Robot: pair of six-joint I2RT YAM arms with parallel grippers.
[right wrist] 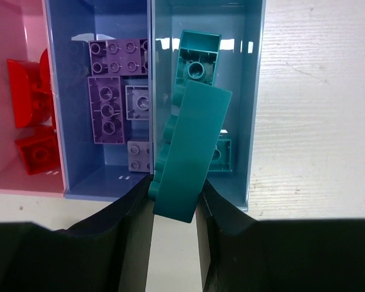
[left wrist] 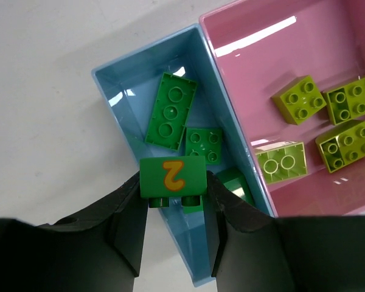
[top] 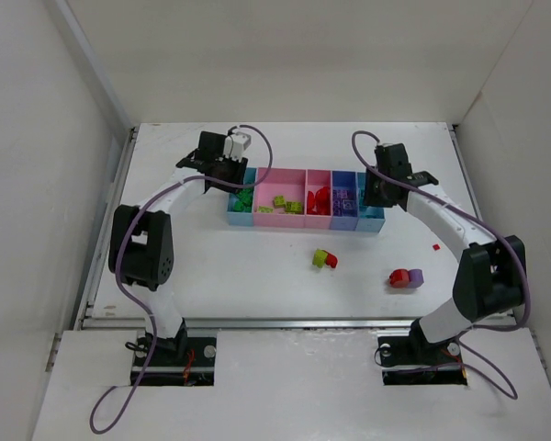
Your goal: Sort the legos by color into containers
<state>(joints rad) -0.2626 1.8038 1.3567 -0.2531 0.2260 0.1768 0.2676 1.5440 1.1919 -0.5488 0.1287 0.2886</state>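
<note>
The containers (top: pixel 285 222) sit in a joined row mid-table. My left gripper (left wrist: pixel 173 204) is shut on a green lego (left wrist: pixel 173 176) marked with a yellow "2", held over the far half of the left light blue tray (left wrist: pixel 118 121), where other green legos (left wrist: pixel 171 111) lie. Yellow-green legos (left wrist: pixel 298 99) lie in the pink tray (left wrist: pixel 274 67) beside it. My right gripper (right wrist: pixel 175 196) is shut on a long teal lego (right wrist: pixel 188 152), tilted over the right light blue tray (right wrist: pixel 253 121), which holds more teal legos (right wrist: pixel 196 61). Purple legos (right wrist: pixel 108 109) fill the purple-blue tray (right wrist: pixel 76 128).
Loose on the table in front of the trays are a yellow-green and red pair (top: pixel 324 260), a red and purple pair (top: pixel 405 277) and a tiny red piece (top: pixel 435 246). Red legos (right wrist: pixel 30 85) lie in the narrow pink tray. White walls enclose the table.
</note>
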